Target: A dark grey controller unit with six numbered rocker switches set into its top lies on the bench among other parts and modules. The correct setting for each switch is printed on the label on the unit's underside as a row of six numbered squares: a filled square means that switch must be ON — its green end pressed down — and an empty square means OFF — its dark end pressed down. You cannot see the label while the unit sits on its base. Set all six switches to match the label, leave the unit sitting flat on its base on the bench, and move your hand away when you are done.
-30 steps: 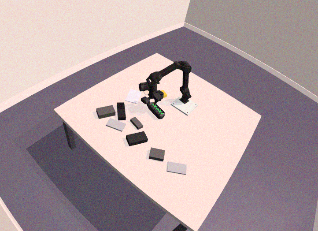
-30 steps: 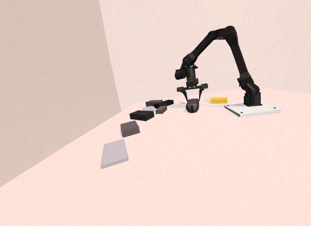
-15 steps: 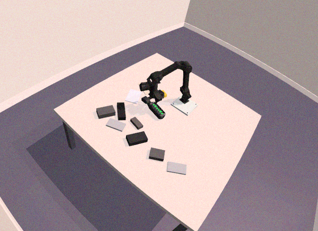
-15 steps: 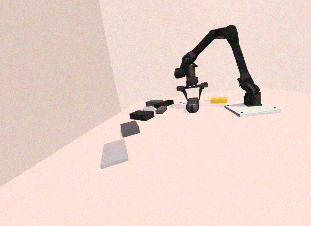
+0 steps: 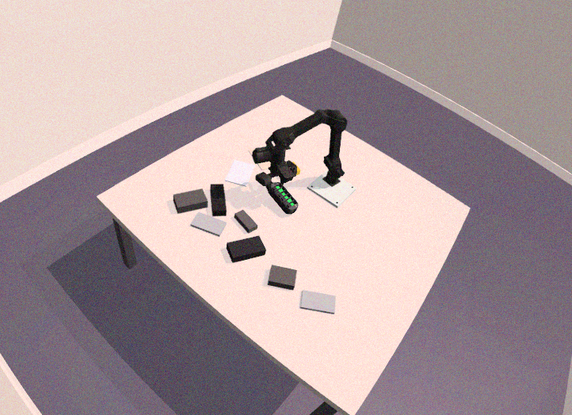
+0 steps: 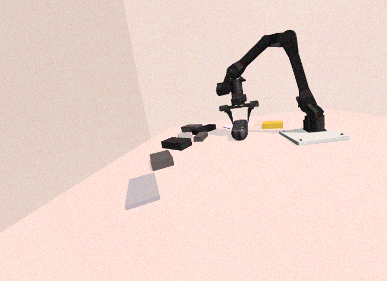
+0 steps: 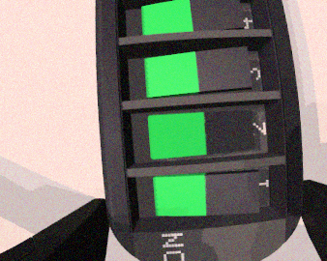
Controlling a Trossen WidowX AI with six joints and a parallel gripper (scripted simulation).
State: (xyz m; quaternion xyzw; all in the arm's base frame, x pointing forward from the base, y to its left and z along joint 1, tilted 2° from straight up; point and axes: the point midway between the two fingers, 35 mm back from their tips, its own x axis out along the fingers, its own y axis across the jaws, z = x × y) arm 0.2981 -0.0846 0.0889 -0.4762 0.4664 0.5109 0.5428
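The dark grey controller unit shows its switch side up, with its length tilted; its underside label is hidden. My gripper has one finger against each long side, near the switch 1 end, and is shut on the unit. The wrist view shows switches 1 to 4, each with a green half at left and a dark half at right. Switch 2 is shaded darker and tilts differently from the others. Switches 5 and 6 are outside the wrist view. I cannot tell whether the unit touches the bench.
A yellow block lies behind the gripper, and a white sheet lies beside it. Several dark blocks, two black, and grey plates line one side. The arm's base plate is opposite.
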